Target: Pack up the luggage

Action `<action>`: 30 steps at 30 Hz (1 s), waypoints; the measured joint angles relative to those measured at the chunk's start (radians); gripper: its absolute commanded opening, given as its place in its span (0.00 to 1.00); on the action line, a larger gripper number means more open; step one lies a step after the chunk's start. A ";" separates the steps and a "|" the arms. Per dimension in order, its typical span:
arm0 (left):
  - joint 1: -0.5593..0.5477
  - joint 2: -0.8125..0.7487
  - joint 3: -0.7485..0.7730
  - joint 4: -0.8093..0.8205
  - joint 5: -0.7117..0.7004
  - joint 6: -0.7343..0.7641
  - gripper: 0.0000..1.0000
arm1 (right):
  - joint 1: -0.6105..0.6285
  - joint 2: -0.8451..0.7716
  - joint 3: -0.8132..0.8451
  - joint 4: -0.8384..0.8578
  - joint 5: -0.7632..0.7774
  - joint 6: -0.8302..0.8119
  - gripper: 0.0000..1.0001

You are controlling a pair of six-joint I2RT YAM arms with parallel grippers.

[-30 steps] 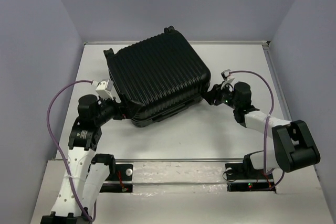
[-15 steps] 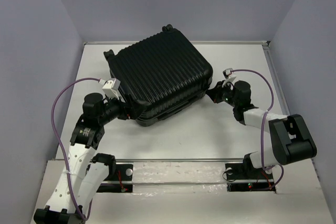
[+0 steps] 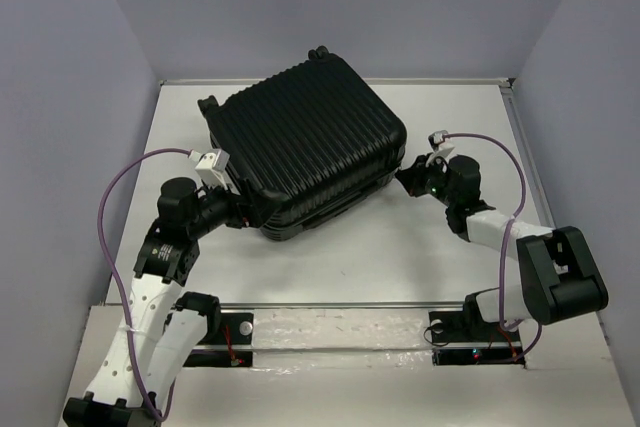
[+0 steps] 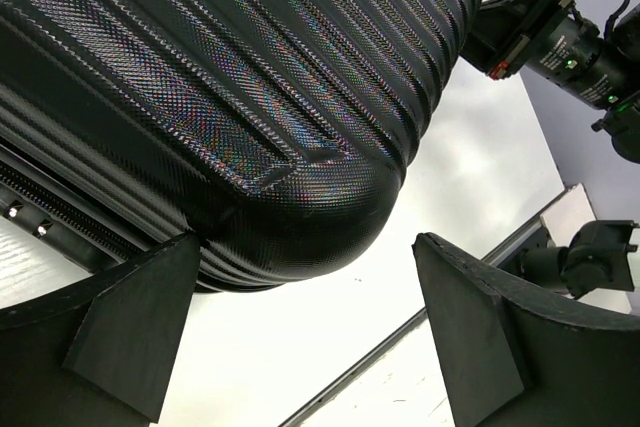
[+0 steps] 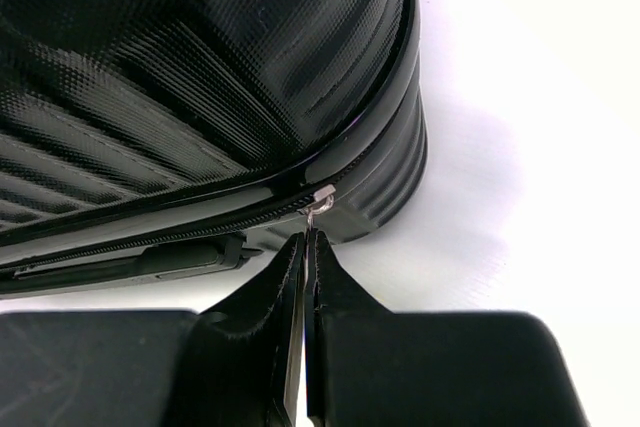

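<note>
Where right claw (image 5: 305, 245) pinches, luggage (image 5: 200, 67) zipper (image 5: 320, 194)

We see the luggage (image 3: 305, 152) filling the middle and back of the table (image 3: 420, 257), its wheels close to the back wall (image 3: 330, 17). Bare table lies open in front of it and along its right side. Our left gripper (image 3: 248, 213), jaws spread, crowds its near corner. Our right gripper (image 3: 405, 179), pinched on the zipper pull (image 5: 321, 193), blocks the right corner.
</note>
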 measured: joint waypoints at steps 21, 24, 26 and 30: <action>-0.016 -0.125 0.008 -0.208 -0.055 0.064 0.99 | 0.010 0.087 0.089 -0.051 0.027 -0.048 0.23; -0.016 -0.118 0.008 -0.206 -0.038 0.064 0.99 | 0.010 0.107 0.094 -0.050 0.023 -0.050 0.19; -0.016 -0.103 0.008 -0.195 -0.022 0.064 0.99 | 0.010 0.111 0.094 -0.049 0.023 -0.052 0.13; -0.027 -0.055 0.008 -0.166 -0.004 0.064 0.99 | 0.010 0.116 0.100 -0.048 0.024 -0.056 0.07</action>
